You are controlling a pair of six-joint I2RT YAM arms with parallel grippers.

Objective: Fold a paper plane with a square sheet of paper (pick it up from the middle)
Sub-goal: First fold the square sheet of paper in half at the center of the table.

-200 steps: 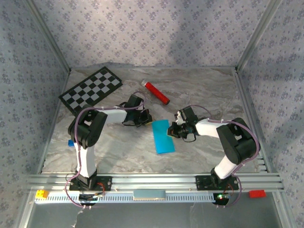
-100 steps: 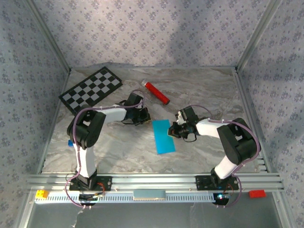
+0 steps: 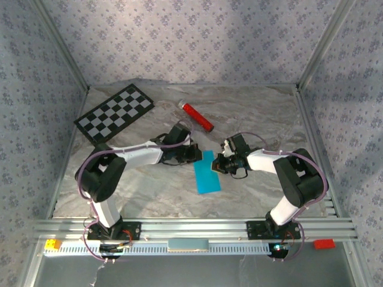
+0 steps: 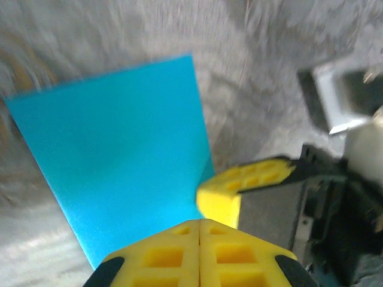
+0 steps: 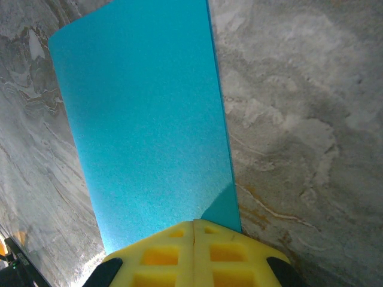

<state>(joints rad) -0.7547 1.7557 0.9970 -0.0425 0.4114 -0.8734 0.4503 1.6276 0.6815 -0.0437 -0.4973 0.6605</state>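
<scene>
Left gripper (image 3: 195,154), jaws closed, has shifted right to the sheet of paper (image 3: 207,174); right gripper (image 3: 219,163) stays pressed down on it.

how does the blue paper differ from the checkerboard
The blue paper is plain and one colour; the checkerboard is covered in black and white squares. The paper is smaller and narrower than the checkerboard. The paper lies in the middle, the checkerboard at the far left. Both are thin sheets with straight edges.
</scene>
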